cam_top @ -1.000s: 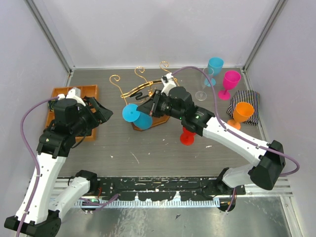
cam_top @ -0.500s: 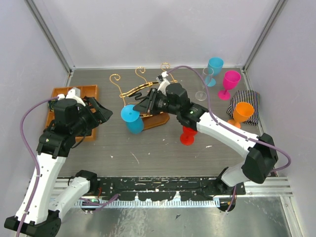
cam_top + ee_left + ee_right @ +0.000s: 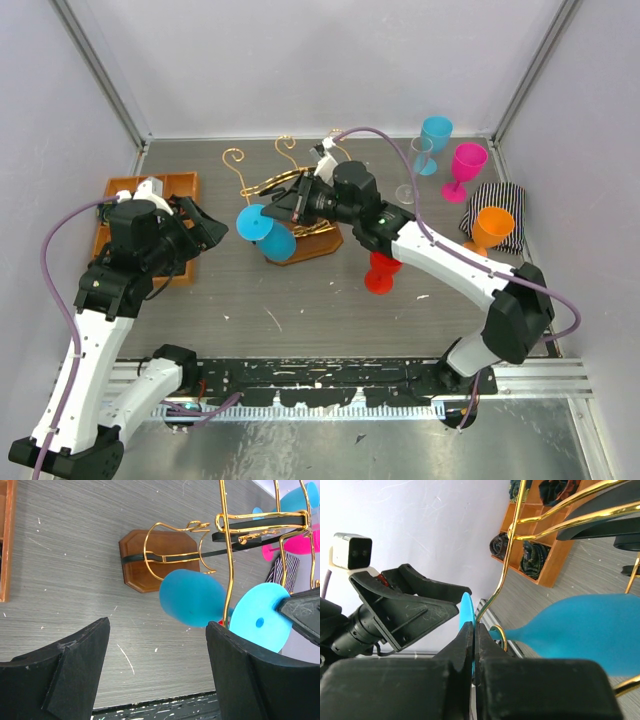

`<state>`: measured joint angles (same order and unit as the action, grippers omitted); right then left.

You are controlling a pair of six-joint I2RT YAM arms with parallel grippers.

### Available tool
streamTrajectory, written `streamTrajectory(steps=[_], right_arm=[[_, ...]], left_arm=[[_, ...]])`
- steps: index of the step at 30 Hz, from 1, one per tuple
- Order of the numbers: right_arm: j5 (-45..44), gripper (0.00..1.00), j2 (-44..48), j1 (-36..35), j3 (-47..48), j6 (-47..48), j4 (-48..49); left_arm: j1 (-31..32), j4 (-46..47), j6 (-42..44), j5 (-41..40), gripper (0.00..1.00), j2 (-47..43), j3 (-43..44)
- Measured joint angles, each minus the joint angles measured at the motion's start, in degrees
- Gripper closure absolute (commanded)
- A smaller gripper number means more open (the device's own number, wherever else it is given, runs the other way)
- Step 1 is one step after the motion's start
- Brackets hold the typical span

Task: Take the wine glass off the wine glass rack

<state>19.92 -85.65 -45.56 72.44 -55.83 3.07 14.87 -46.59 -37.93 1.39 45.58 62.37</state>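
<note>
Here, our left gripper [image 3: 203, 226] hangs open to the left of the blue wine glass [image 3: 262, 230], which sits tilted in the wine glass rack [image 3: 262, 186], its stem axis pointing foot-first leftward, while our nearer right gripper [image 3: 288, 208] is clamped on the foot's rim.

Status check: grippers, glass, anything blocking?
Right gripper shut on blue wine glass foot. Left gripper open, apart. Glass not yet off wine glass rack; gold wire crosses stem.
</note>
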Motion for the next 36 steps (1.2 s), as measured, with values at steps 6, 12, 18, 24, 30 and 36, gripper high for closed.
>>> streamTrajectory(steps=[6, 12, 18, 24, 30, 36], right_arm=[[3.7, 0.99, -5.0, 0.4, 2.4, -3.7, 3.0], [5.8, 0.99, -6.8, 0.4, 4.5, -4.1, 1.7], [8.0, 0.99, -6.6, 0.3, 4.5, -4.7, 1.4], [9.0, 0.99, -6.6, -0.6, 4.1, -6.1, 1.4], [9.6, 0.99, -6.6, -1.5, 4.5, -7.4, 3.0], [9.5, 0.99, -8.1, -1.9, 7.2, -7.3, 3.7]], left_arm=[[0.0, 0.0, 0.1, 0.0, 0.16, 0.0, 0.0], [0.0, -0.2, 0.3, -0.7, 0.16, -0.1, 0.0], [0.0, 0.1, 0.2, -0.4, 0.16, -0.1, 0.0], [0.0, 0.0, 0.1, -1.1, 0.17, -0.5, 0.0], [0.0, -3.8, 0.4, -7.5, 0.16, -1.7, 3.6], [0.0, -5.6, 0.7, -11.0, 0.16, -1.9, 5.5]])
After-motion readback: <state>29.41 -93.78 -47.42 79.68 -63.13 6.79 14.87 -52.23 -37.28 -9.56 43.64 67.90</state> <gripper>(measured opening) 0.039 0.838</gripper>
